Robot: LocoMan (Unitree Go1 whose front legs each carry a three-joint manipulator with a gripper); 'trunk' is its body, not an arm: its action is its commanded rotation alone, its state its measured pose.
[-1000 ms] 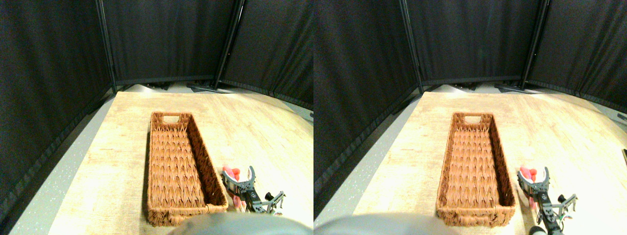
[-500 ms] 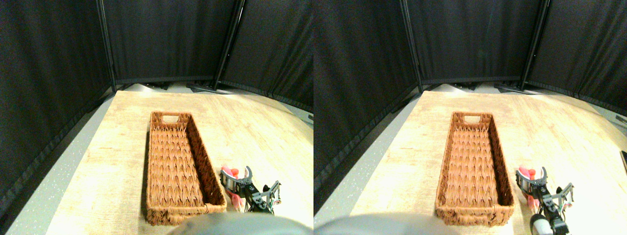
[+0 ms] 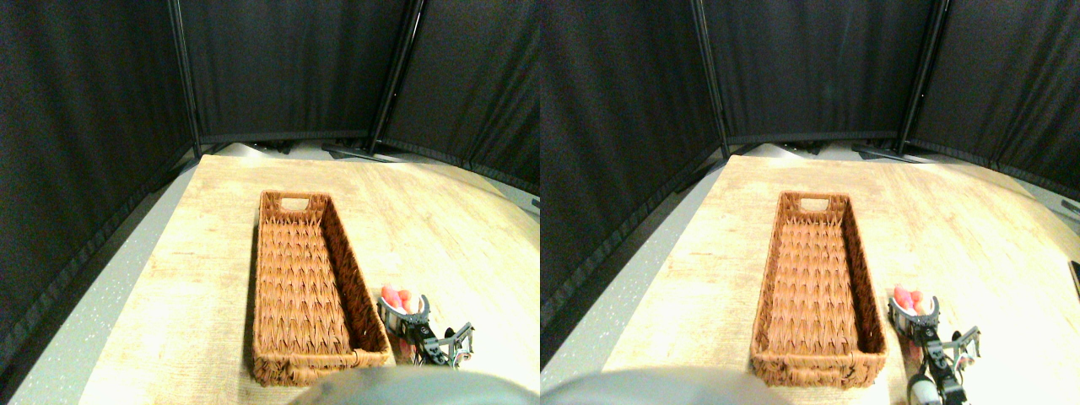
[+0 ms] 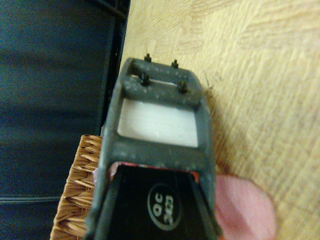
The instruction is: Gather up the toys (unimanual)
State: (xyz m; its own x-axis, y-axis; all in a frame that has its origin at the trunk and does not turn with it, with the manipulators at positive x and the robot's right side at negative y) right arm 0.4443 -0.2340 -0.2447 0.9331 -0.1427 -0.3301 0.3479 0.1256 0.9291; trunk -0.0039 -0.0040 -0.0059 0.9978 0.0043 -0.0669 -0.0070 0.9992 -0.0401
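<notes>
Basket (image 3: 304,287): empty, lying lengthwise mid-counter; nothing collected.
Red toy (image 3: 396,298): on counter (image 3: 456,228), near edge, just beside basket's right wall.
Claw (image 3: 403,310): around the toy; jaw state unclear.
Progress: early, judged.

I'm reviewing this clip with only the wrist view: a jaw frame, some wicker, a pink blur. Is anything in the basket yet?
Observer: No. In the stereo pair view, the wicker basket is empty.
Operator: What is the pink blur?
Observer: A red plush toy. It lies on the wooden table outside the basket, just right of the basket's near end.
Operator: Where is the gripper relative to it?
Observer: The right gripper reaches in from the lower right and sits right at the toy's near side.
</notes>
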